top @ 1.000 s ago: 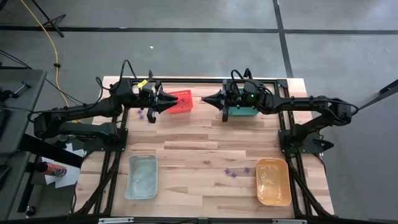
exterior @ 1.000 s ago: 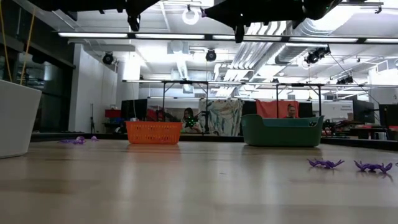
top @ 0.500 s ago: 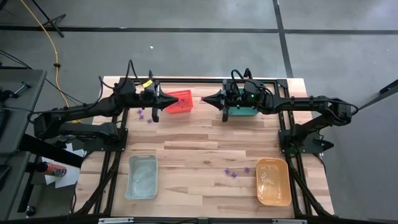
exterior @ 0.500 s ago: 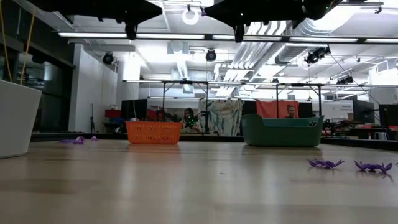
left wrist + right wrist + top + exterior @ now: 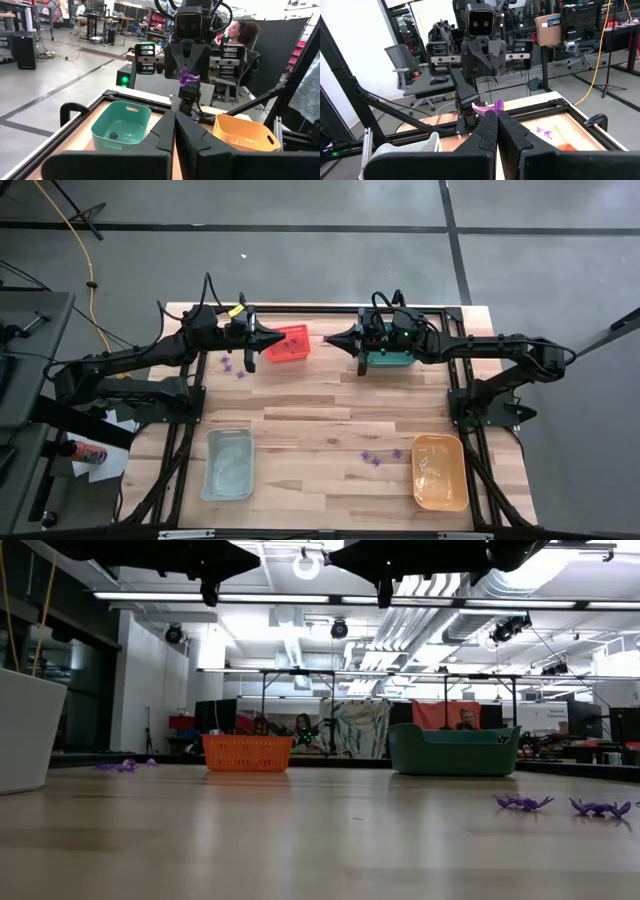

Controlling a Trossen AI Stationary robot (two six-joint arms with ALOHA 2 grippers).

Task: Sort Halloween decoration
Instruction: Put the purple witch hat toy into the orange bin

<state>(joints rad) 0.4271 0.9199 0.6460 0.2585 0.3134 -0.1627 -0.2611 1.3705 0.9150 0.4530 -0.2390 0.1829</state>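
My right gripper [image 5: 330,337] hangs level above the table's far middle, between the red bin [image 5: 288,345] and the green bin [image 5: 390,360], shut on a tiny purple trinket [image 5: 490,107]. The trinket [image 5: 189,77] also shows in the left wrist view. My left gripper [image 5: 262,340] is shut and empty, level above the red bin's left edge, facing the right gripper. A small dark trinket [image 5: 114,135] lies on the green bin's floor. Loose purple trinkets [image 5: 377,458] lie on the table left of the red bin [image 5: 234,367] and near the orange bin. My right gripper pinches the purple trinket [image 5: 493,106] between its two fingers, at their free ends. The fingers lie level and point toward the table's left. The trinket sticks out past the fingertips, lifted clear above the table.
A clear bin [image 5: 228,463] stands near left and an orange bin [image 5: 440,471] near right. The black frame rail [image 5: 300,308] runs along the far edge. Bare wood lies across the table's middle. People sit in the room beyond the table.
My left gripper has shut: its fingers stood apart a second ago and now meet. It has swung slightly toward the far edge above the red bin's left rim. My right gripper has kept still with the trinket.
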